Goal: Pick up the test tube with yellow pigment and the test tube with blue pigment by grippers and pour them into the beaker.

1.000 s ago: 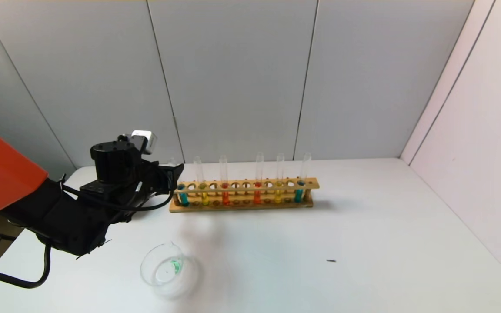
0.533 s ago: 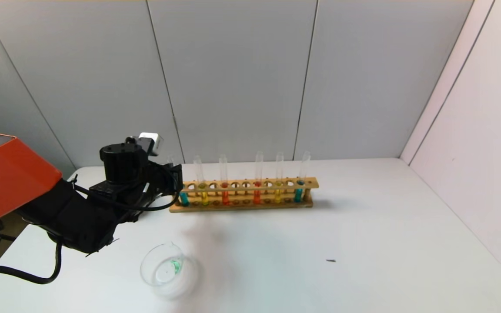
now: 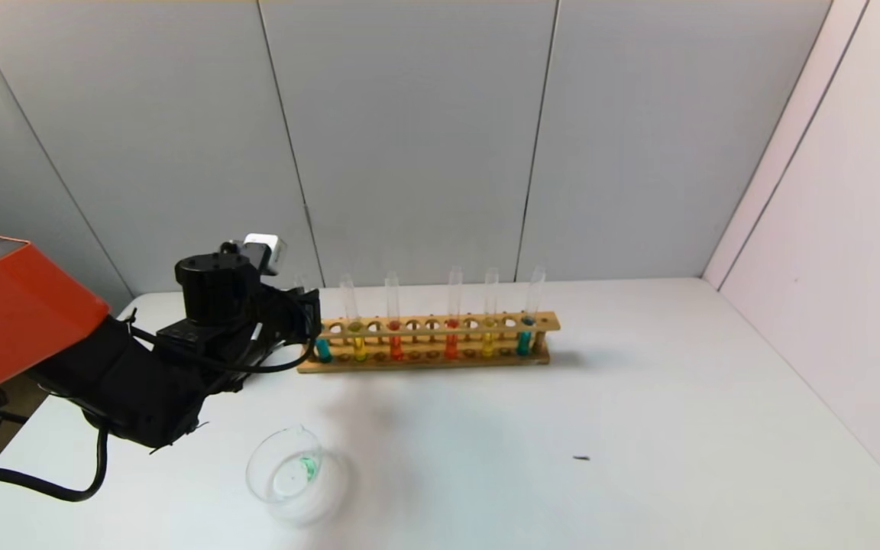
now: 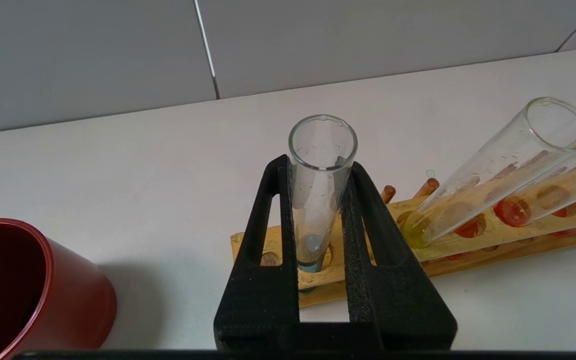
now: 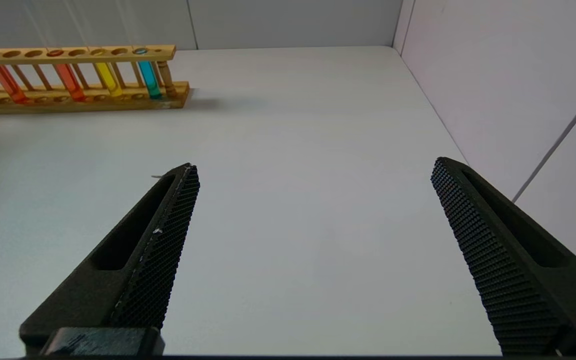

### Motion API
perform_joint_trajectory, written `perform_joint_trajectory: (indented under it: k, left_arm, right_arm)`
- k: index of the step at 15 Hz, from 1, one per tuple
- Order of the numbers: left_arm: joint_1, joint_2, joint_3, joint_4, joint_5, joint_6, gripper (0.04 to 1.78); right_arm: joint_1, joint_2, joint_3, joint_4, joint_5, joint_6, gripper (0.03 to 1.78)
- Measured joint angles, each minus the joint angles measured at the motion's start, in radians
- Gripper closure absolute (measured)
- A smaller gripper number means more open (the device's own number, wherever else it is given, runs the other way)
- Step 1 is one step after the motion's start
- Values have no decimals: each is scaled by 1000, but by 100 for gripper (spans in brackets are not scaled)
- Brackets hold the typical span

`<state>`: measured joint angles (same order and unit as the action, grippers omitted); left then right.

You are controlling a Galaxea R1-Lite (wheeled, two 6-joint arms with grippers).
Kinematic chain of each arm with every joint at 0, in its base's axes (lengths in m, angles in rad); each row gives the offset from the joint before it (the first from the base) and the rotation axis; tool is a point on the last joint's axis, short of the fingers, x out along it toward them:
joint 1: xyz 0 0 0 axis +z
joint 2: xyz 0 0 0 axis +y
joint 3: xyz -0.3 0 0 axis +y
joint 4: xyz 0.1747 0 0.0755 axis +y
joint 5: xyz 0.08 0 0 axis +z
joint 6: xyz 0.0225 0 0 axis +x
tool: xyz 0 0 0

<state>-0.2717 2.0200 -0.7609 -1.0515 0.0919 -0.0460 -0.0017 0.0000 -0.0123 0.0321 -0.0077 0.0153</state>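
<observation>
The test tube with blue pigment (image 3: pixel 323 349) stands in the leftmost hole of the wooden rack (image 3: pixel 554 321). My left gripper (image 3: pixel 312 313) is shut on it. In the left wrist view the black fingers (image 4: pixel 268 210) press on both sides of this tube (image 4: pixel 318 200) just below its rim, with a little blue liquid at its bottom. The test tube with yellow pigment (image 3: pixel 358 347) stands in the rack right beside it, and also shows in the left wrist view (image 4: pixel 493 170). The beaker (image 3: pixel 295 473) sits at the front left with a trace of green liquid. My right gripper (image 5: pixel 314 165) is open and empty over bare table, out of the head view.
The rack also holds two orange tubes (image 3: pixel 396 347), a deeper yellow tube (image 3: pixel 488 345) and a teal tube (image 3: pixel 524 344). A dark red cup (image 4: pixel 18 290) stands left of the rack's end, hidden by my arm in the head view. A small dark speck (image 3: pixel 581 458) lies on the table.
My left arm has shifted a little toward the rack since a second ago, and has barely moved for the last half second. The tubes and the beaker have not moved.
</observation>
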Motion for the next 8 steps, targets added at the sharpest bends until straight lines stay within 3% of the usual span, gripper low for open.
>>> perform_joint_trajectory:
  k: [4,8]
  left_arm:
    - [0,-49,-7,42,2,6,152]
    - [-1,-127,-55,183,6,7,152]
  right_arm:
    - [0,0,0,0,0,0,11]
    - [0,0,0,0,0,0,11]
